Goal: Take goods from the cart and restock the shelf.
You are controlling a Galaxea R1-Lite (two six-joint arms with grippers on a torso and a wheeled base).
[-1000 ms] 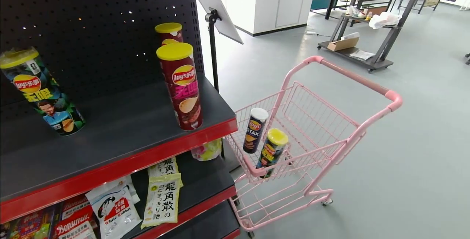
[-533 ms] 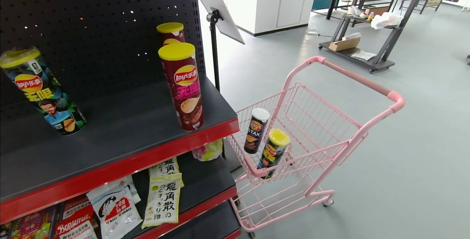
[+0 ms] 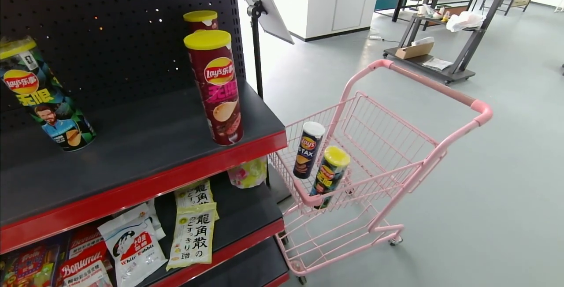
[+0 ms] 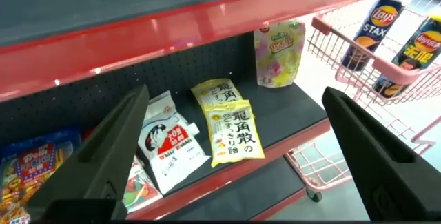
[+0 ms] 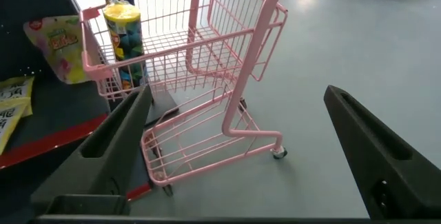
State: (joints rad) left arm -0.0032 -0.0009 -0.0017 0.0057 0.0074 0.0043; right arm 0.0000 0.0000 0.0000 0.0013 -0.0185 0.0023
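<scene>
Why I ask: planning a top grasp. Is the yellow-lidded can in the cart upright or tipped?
Upright: the yellow-lidded can stands in the cart with its lid on top.

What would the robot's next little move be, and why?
Probably keep lowering the body, before reaching the right hand toward the yellow-lidded can in the pink cart: that hand is open and empty, the can stands nearest, and the top shelf has bare space.

The room was bright and evenly lit from overhead. Pale glare lay on the floor (image 3: pixel 335 66) by the cabinet (image 3: pixel 326 0). Pinpoints of light shone through the pegboard (image 3: pixel 110 27). The lower shelf (image 3: pixel 240 210) sat in shade. In the head view, wide-lens bending tilted the left can (image 3: pixel 44 97) outward.
</scene>
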